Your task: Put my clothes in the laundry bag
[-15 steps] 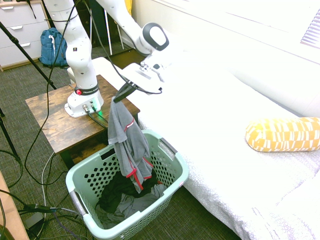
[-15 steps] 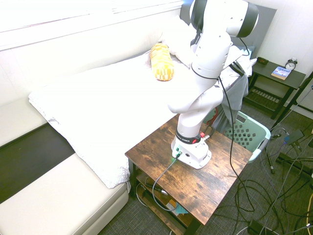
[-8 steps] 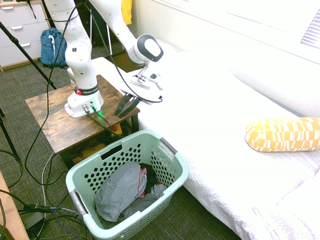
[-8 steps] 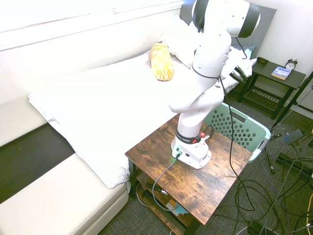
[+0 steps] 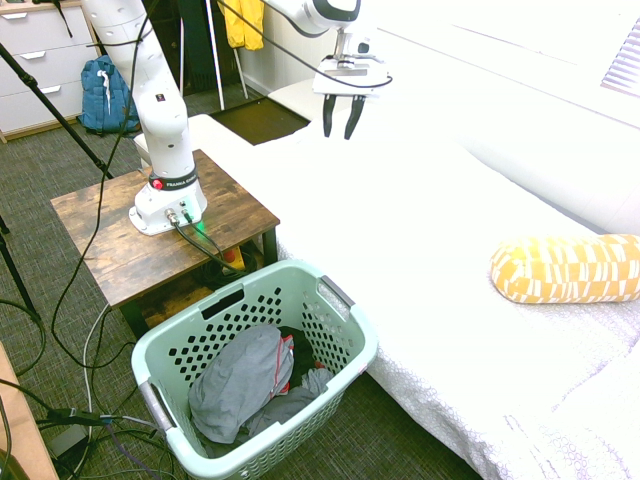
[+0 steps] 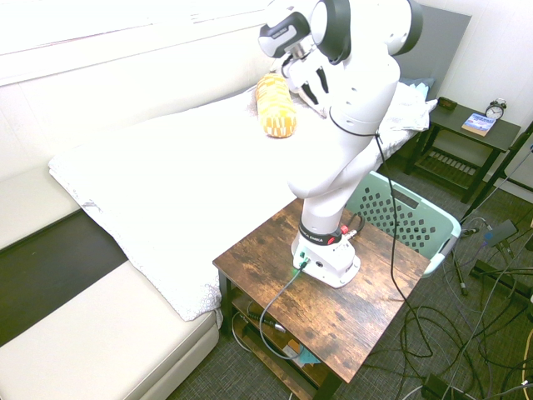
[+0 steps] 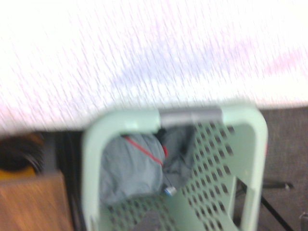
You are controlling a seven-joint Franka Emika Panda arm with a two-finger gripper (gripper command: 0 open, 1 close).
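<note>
Since the frame half a second back, the arm has swung up and away from the laundry basket (image 5: 255, 365) and now hangs high over the white bed (image 5: 450, 230); the grey T-shirt (image 5: 238, 378) has not shifted. Nearest the first exterior camera, the mint-green basket sits on the carpet between the wooden side table (image 5: 160, 225) and the bed edge. The T-shirt lies bunched inside it, red trim showing, on top of darker laundry; nothing drapes over the rim. The wrist view, blurred, agrees: grey cloth with a red seam inside the perforated walls. Further back, the gripper (image 5: 338, 118) points down above the mattress, fingers spread apart and holding nothing. Nearer the camera, to the right, the yellow patterned pillow (image 5: 566, 268) rests on the bed, well apart from the gripper. Judgement: the drop looks complete. Remaining risks are small. The arm's cables could brush the basket's grey handle (image 5: 336, 291) on a return sweep and nudge the basket. A further descent here would only meet bedding, or mistake the pillow for laundry. The shirt mound sits fairly high, but below the rim.
</note>
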